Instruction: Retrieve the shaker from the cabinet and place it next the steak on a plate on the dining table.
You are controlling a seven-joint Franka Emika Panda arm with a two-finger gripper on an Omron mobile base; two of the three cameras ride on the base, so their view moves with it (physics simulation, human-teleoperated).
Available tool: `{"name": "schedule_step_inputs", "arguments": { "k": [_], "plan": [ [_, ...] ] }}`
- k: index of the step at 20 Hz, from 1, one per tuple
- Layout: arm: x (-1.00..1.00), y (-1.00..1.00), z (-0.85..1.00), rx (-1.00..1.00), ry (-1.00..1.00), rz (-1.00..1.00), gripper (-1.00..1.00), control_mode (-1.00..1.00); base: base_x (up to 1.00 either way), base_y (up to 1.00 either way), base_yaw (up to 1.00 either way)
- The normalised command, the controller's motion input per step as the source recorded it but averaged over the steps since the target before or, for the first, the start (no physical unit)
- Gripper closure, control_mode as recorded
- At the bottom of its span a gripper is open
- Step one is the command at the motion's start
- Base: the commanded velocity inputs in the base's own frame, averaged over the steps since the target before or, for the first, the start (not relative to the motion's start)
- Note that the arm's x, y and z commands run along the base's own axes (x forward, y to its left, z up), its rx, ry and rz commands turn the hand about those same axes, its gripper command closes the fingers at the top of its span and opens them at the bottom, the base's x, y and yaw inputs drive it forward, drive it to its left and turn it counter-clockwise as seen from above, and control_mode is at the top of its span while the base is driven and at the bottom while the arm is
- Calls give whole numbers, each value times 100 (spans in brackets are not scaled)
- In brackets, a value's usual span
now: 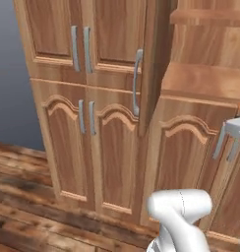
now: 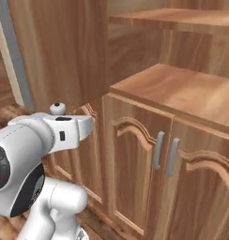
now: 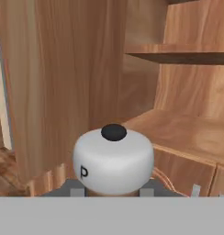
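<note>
The shaker (image 3: 113, 160) fills the lower middle of the hand view: a pale rounded top with a dark dot and a "P" on its side. My gripper (image 3: 113, 192) is shut on it, one grey fingertip showing at each side of its base. It hangs in the air in front of the cabinet (image 3: 63, 82), out from the lower shelf (image 3: 192, 131). In the right base view its pale top (image 2: 57, 108) peeks above my white wrist. The steak, the plate and the dining table are out of view.
An upper cabinet door (image 1: 150, 64) stands open, edge-on, left of the shelves (image 2: 182, 89). Below are closed arched-panel doors (image 1: 68, 147) with grey bar handles (image 2: 158, 150). Plank floor (image 1: 23, 197) lies to the left, before a grey wall.
</note>
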Motion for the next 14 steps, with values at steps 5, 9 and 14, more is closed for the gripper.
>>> {"name": "schedule_step_inputs", "arguments": {
  "k": [5, 9, 14],
  "plan": [
    [0, 0, 0, 0, 0, 0, 100, 100, -18, 46, 90],
    [0, 0, 0, 0, 0, 0, 100, 100, -9, 40, 95],
    [0, 0, 0, 0, 0, 0, 100, 100, -11, 63, 87]
  ]
}}
